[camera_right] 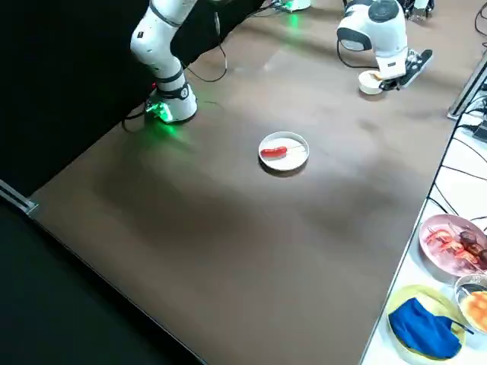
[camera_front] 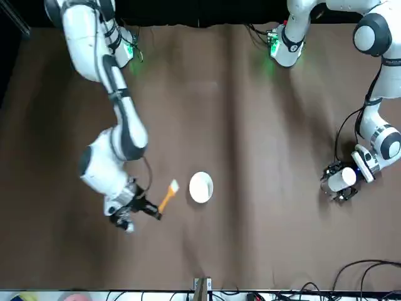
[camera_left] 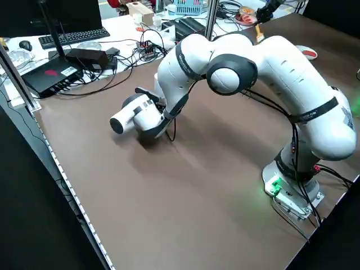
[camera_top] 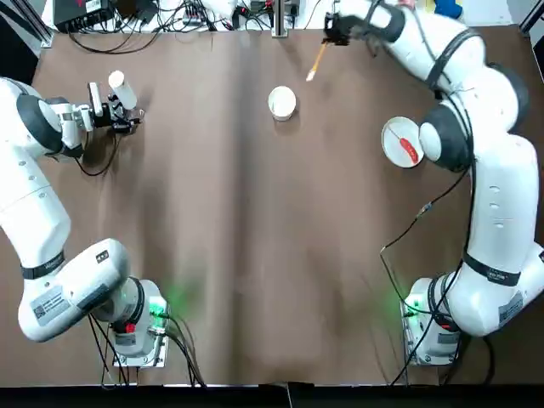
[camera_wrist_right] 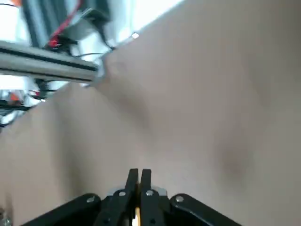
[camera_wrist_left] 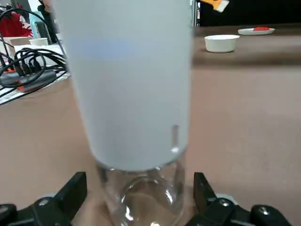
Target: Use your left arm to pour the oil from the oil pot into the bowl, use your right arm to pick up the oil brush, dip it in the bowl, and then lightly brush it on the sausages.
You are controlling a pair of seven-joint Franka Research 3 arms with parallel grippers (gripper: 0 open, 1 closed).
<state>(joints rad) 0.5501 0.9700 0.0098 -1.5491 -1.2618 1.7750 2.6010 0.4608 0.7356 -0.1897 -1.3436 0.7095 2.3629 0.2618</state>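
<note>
Over the table (camera_top: 212, 221), left hand (camera_wrist_left: 140, 181) gapes; right hand (camera_wrist_right: 139, 172) pinches oil brush (camera_top: 317, 63).

- I can make out no readable wording, brand, number or sign in any of my views.
- On the left arm (camera_top: 64, 302) I see small labels — their print is too small for me to read.

From here I see a matt, smooth-looking brown table (camera_top: 246, 255); a clear, glossy, glass-like lower body and satin white top on the cylindrical oil pot (camera_wrist_left: 127, 84); smooth white arm shells (camera_left: 315, 107); and a soft-looking blue cloth (camera_right: 424, 331).
</note>
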